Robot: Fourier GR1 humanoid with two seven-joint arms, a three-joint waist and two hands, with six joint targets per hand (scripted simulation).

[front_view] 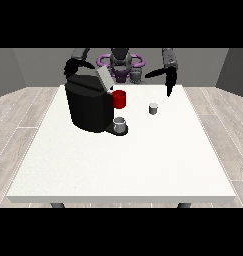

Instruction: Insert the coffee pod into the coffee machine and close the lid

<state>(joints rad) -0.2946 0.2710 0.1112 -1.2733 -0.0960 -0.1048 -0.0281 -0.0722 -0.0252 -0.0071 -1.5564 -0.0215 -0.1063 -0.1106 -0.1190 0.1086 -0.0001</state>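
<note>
A black coffee machine (88, 107) stands on the white table (123, 160) at the view's left, its grey lid (104, 78) tilted up. A small grey coffee pod (153, 108) sits on the table to the machine's right. A grey cup (120, 125) rests on the machine's base at its front. The hand at the view's right (169, 82) hangs above the table behind the pod, fingers straight and pointing down, holding nothing. The hand at the view's left (71, 67) is raised behind the machine's top, apart from the lid.
The machine's red pod holder juts from its side, above the grey cup. The table's front half lies bare towards the camera. Wooden floor surrounds the table.
</note>
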